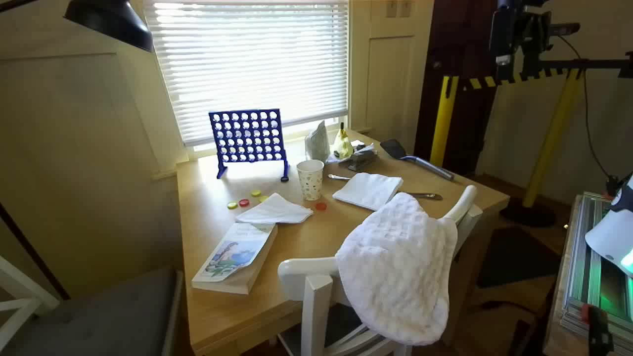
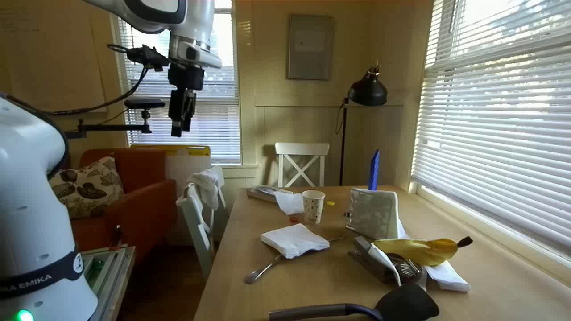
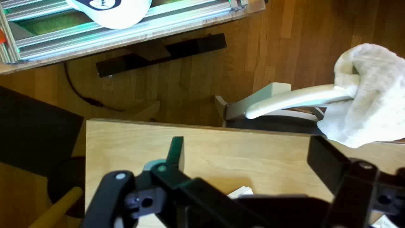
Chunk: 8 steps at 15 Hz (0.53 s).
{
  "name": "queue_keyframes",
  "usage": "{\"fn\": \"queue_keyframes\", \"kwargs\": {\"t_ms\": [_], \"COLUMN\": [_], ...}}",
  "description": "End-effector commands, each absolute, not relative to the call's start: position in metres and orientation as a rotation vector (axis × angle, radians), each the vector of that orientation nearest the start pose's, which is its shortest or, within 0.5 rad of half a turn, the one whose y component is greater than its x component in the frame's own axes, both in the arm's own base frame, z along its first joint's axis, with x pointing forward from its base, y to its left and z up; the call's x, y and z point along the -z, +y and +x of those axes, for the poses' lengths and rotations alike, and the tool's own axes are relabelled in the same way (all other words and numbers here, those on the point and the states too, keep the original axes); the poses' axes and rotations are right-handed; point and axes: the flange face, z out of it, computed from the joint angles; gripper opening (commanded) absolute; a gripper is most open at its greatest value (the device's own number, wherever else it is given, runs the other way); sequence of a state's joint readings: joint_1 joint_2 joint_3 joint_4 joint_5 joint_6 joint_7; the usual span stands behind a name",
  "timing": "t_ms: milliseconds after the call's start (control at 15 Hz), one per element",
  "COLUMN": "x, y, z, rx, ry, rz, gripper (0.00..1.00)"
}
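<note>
Nearest the wrist camera, one claw point(image 3: 248, 155) has its two fingers wide apart, nothing between the tips, above one table point(image 3: 126, 139). From those tips a white paper corner point(image 3: 241, 192) lies at 6 o'clock, mostly hidden; one towel point(image 3: 373, 101) drapes one chair point(image 3: 288, 98) at 2 o'clock. In an exterior view the only arm point(image 2: 196, 26) carries the claw; one napkin stack point(image 2: 294, 240), probably that same paper, lies well below at 4 to 5 o'clock, squarish, without a clear long axis. One cup point(image 2: 313, 206) stands at the stack's 1 o'clock. In an exterior view one game rack point(image 1: 249, 136), one book point(image 1: 237, 252), one loose napkin point(image 1: 276, 210), one spatula point(image 1: 431, 167), three yellow discs point(image 1: 232, 205) and two reddish discs point(image 1: 244, 202) share the table. The rack stands at 10 o'clock from the stack.
</note>
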<state>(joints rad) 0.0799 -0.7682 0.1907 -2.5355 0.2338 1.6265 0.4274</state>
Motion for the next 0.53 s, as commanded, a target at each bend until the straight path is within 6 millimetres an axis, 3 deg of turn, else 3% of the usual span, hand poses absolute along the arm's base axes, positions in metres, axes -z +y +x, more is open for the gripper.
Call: {"fn": "queue_keyframes", "kwargs": {"t_ms": [0,333,467], "x": [-0.501,-0.494,-0.491], "y": [0.111,0.071,0.048], "z": [0.29,0.305,0.309], "rx": [-0.265,-0.228,-0.204], "ry": [0.384,0.166,-0.049], "rz": [-3.058,-3.052,-3.07], "gripper": [1.0,1.0,1.0]}}
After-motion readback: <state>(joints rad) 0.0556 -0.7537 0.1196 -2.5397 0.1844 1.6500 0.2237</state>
